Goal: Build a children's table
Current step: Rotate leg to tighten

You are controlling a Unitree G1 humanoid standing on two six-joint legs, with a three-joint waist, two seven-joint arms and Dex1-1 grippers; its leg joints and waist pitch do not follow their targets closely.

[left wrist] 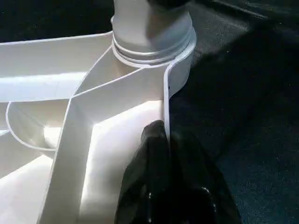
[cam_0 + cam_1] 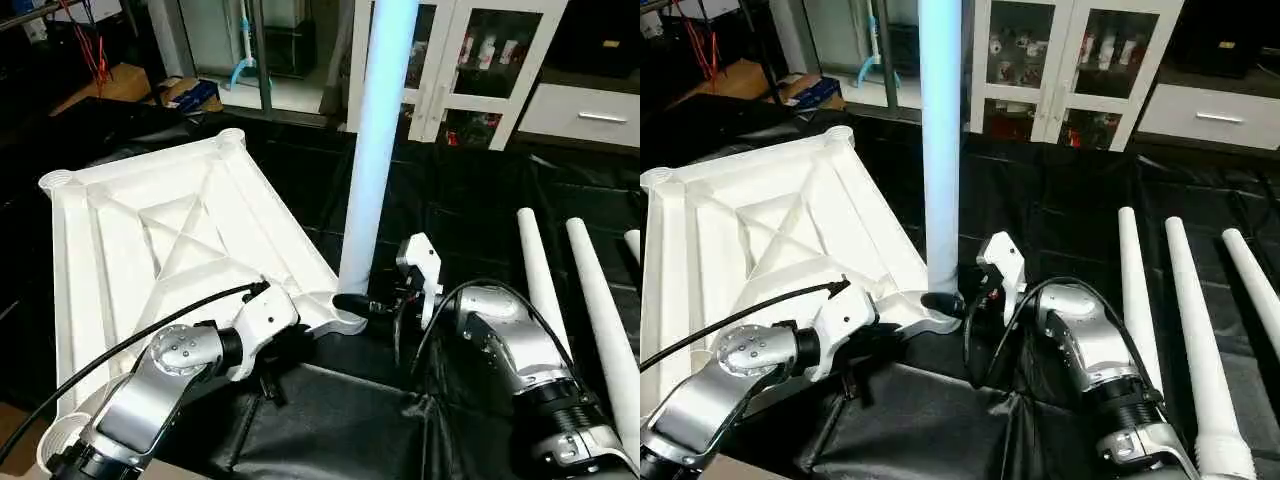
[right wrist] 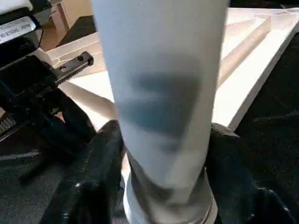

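While the table top (image 2: pixel 170 240) lay upside down on the black sheet (image 2: pixel 340 420), ribs showing, one leg (image 2: pixel 375 150) stood upright in its near corner socket (image 1: pixel 152 49), the corner closest to the robot's right side. The right gripper (image 3: pixel 161 154) straddled the base of that leg, a black finger (image 3: pixel 100 172) on either side and close against it, though whether they were truly clamping it could not be told. The left gripper (image 1: pixel 163 177) was closed on the top's thin rim just beside the socket, seemingly bracing it. Three more legs (image 2: pixel 1185 320) lay side by side on the sheet, well apart to the right. A glass-door cabinet (image 2: pixel 480 60) stood behind. Judging from this, the leg was being screwed in; if the fingers turned it while it leaned, the thread could cross and jam. If the left brace slipped off the slick rim, the whole top might spin with the leg instead of tightening, or the tall leg could tip over.
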